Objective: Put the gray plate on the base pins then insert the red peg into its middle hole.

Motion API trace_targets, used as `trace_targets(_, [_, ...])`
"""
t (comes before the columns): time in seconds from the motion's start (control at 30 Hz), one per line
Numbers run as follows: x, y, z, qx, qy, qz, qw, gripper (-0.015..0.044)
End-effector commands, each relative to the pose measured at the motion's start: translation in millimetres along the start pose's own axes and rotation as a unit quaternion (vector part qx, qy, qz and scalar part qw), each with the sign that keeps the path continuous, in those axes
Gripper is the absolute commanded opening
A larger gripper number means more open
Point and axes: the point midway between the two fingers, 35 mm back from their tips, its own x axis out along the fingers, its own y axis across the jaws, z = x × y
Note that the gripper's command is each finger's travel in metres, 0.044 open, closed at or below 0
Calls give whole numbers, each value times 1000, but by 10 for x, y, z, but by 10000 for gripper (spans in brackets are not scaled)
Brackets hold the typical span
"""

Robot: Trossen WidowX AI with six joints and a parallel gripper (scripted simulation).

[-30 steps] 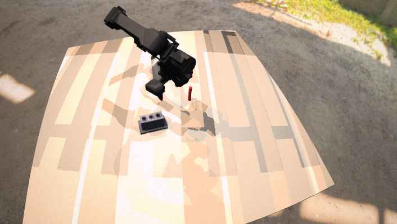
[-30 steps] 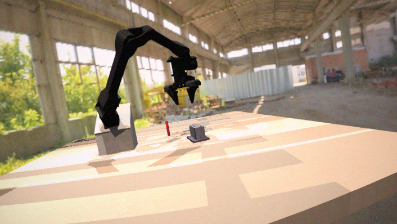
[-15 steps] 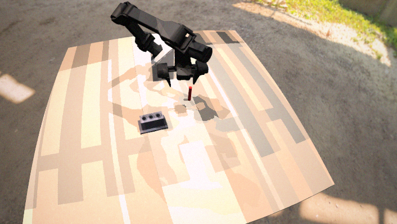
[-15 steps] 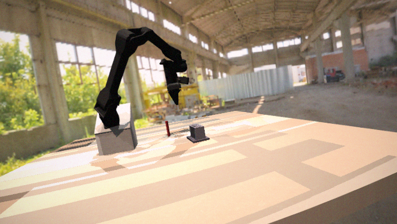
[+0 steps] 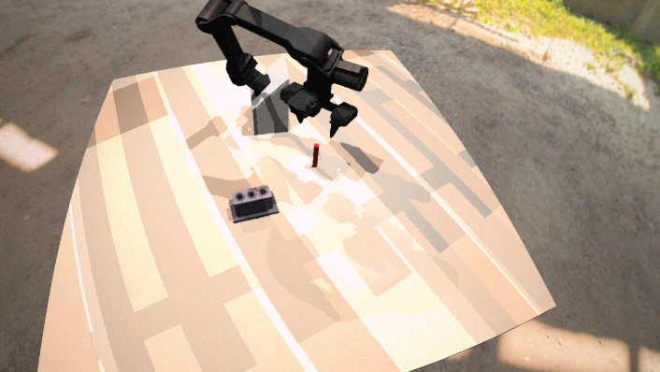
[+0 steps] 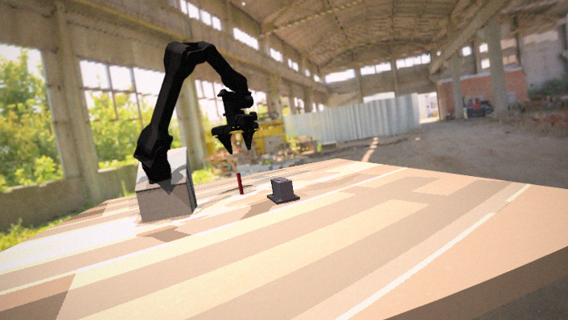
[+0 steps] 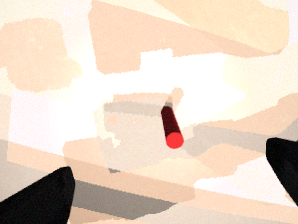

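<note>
Currently, a broad wooden tabletop in patchwork tones of peach, tan and cream [image 5: 201, 322] [image 6: 362, 249] is spreading beneath everything, sunlight and shadow crossing it. A jointed matte-black robot arm [image 5: 273, 33] [image 6: 166, 100] is rising from a gray box-shaped pedestal [image 5: 272, 117] [image 6: 162, 207] and bending over the tabletop. Its black two-fingered gripper [image 5: 316, 127] [image 6: 240, 151] [image 7: 170, 163] is hanging above the peg, fingers spread wide and pinching nothing. The dark gray block-like base with a wider foot [image 5: 254, 206] [image 6: 282, 190] is sitting well apart from the gripper, and the paler gray rectangular plate [image 5: 246, 195] is lying on top of it, showing three round, dark-centered holes in a row. Smallest, the slim red cylindrical peg [image 5: 315, 155] [image 6: 240, 184] [image 7: 171, 127] is standing upright on the tabletop, near the base, its round end showing bright red and its side darker. No brands, labels or writing are showing legibly.
</note>
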Motion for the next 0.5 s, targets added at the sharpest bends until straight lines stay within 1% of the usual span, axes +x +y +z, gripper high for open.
trace_targets(0.0, [78,-61,-235,130,4,-14,991,440])
trace_targets(0.27, [78,-61,-235,130,4,-14,991,440])
trace_targets(0.3, [107,-60,-235,130,4,-14,991,440])
trace_targets(0.4, [402,-70,-236,130,3,-14,991,440])
trace_targets(0.47, [430,-72,-236,131,3,-14,991,440])
